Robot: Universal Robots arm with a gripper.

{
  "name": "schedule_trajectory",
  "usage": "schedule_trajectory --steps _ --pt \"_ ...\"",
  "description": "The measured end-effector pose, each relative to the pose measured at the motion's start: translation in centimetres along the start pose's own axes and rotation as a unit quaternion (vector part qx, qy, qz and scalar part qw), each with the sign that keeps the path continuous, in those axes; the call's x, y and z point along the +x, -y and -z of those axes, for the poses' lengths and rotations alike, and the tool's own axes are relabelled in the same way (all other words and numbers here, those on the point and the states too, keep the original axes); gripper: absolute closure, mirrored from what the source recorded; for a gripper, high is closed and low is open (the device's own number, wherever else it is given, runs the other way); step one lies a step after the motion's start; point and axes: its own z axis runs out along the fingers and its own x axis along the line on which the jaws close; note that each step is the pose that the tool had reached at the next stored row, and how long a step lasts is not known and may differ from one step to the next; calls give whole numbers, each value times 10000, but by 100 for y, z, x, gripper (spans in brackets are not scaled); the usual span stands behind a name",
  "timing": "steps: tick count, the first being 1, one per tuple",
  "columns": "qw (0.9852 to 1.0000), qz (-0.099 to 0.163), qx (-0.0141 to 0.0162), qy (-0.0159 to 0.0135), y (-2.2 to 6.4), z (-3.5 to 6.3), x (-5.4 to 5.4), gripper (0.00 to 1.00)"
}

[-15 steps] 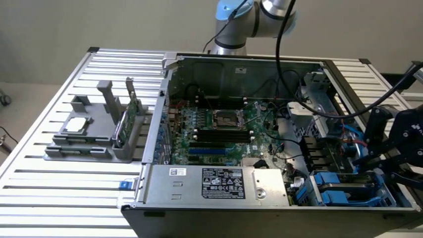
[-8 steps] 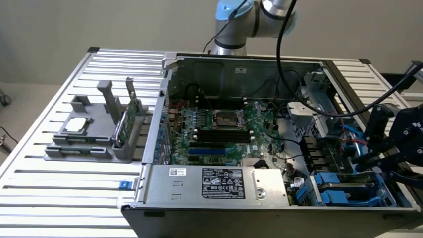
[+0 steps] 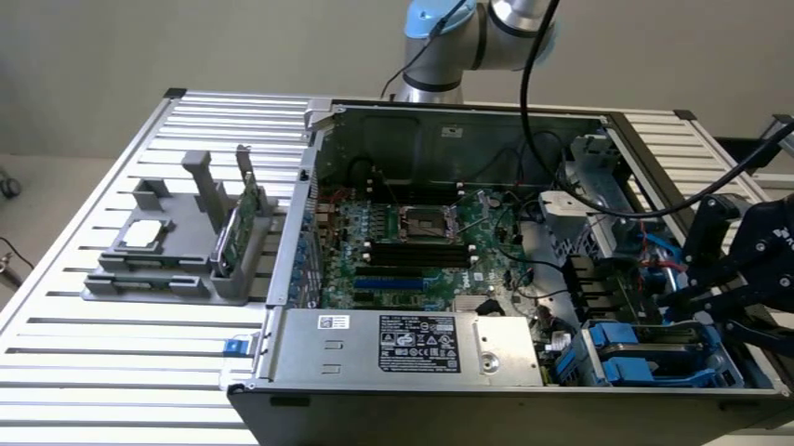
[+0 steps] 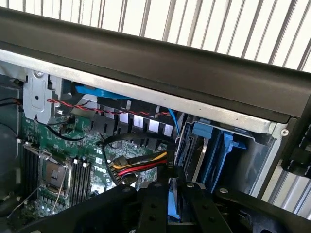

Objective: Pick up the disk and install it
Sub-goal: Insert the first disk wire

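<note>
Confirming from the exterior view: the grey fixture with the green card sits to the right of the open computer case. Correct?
No. The exterior view shows the grey fixture with the green card at that view's left of the open computer case, not the right.

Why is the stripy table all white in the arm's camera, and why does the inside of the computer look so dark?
Wrist view: bright light washes the slatted table out to near white, and the gripper shows as a black shape. Exterior view: the computer case walls shade the motherboard, while the table slats gleam pale.
</note>
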Motion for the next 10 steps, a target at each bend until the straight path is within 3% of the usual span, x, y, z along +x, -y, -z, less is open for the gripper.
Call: schedule_trajectory --steps 5,8,10 --pt "9998 -166 64 78 1 1 -1 83" --pt "9995 -278 88 142 1 2 -2 83" --pt "9991 -349 92 199 1 2 -3 83"
